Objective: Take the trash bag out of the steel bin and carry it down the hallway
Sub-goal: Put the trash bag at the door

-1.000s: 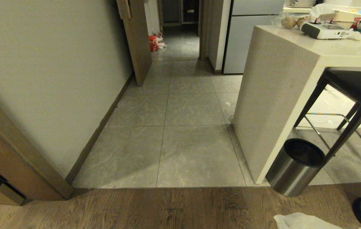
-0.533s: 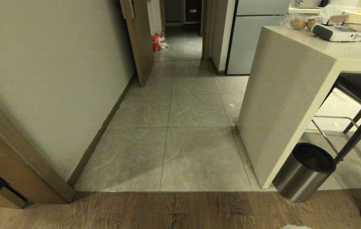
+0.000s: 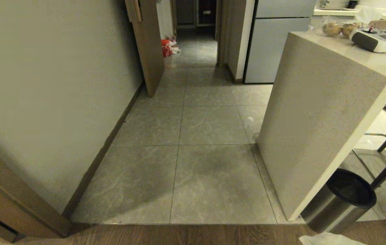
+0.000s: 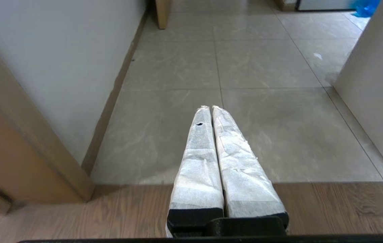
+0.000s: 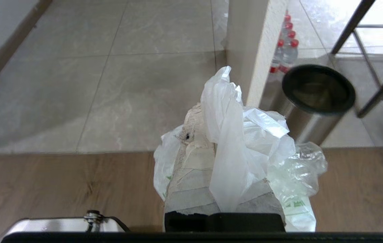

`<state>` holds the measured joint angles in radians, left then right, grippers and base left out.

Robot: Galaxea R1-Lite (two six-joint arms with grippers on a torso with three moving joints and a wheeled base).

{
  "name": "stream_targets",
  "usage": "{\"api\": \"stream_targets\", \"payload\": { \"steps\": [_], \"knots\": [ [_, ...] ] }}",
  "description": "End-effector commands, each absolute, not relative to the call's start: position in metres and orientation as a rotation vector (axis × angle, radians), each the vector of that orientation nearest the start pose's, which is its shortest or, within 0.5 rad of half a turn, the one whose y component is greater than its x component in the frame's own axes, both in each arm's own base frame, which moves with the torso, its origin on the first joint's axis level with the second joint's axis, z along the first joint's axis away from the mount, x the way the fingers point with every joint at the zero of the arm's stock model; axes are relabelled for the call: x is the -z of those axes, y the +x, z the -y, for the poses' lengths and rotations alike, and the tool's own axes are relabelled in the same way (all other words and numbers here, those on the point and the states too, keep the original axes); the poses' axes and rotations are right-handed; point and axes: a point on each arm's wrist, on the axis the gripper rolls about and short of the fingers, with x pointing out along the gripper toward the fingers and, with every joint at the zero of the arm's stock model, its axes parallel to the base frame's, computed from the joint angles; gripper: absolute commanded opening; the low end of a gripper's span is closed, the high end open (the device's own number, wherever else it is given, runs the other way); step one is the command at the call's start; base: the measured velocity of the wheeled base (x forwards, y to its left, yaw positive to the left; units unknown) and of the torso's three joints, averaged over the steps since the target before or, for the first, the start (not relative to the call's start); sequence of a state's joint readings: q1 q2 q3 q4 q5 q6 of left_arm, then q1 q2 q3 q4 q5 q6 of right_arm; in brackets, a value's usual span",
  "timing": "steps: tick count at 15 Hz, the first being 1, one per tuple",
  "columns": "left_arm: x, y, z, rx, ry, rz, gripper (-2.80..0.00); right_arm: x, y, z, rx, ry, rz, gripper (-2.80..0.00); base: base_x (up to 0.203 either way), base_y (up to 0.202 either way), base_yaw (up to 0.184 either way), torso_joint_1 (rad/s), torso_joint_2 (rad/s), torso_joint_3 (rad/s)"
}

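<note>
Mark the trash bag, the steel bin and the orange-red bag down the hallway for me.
trash bag (image 5: 231, 141): right wrist view, crinkled white plastic over the claw.
steel bin (image 3: 332, 212): head view, brushed side wall below the black rim.
orange-red bag (image 3: 166, 47): head view, its red body beside the door.

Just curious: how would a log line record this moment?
right gripper: shut on trash bag | left gripper: shut, empty | steel bin: bagless

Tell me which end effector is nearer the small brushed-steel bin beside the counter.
Right. The right end effector, shut on the crinkled white plastic bag, sits just short of the steel bin. The left end effector points at bare grey tiles, bin out of its view.
</note>
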<state>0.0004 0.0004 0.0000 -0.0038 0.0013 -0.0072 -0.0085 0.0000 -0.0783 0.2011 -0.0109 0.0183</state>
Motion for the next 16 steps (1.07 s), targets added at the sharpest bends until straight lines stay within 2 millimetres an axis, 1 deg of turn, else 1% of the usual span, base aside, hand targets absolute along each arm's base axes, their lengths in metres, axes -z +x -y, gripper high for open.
{"api": "stream_targets", "payload": {
  "steps": [1,16],
  "knots": [
    [-0.0760,-0.0227,0.0000,-0.002,-0.008,0.003,-2.80,-0.0762,-0.0299,0.0000,0.020,0.018,-0.126,-2.80,0.190,0.000,0.001,-0.002,0.00,0.007],
    [-0.0760,-0.0227,0.0000,-0.002,-0.005,0.003,-2.80,-0.0762,-0.0299,0.0000,0.020,0.018,-0.126,-2.80,0.190,0.000,0.001,0.002,0.00,0.003]
  ]
}}
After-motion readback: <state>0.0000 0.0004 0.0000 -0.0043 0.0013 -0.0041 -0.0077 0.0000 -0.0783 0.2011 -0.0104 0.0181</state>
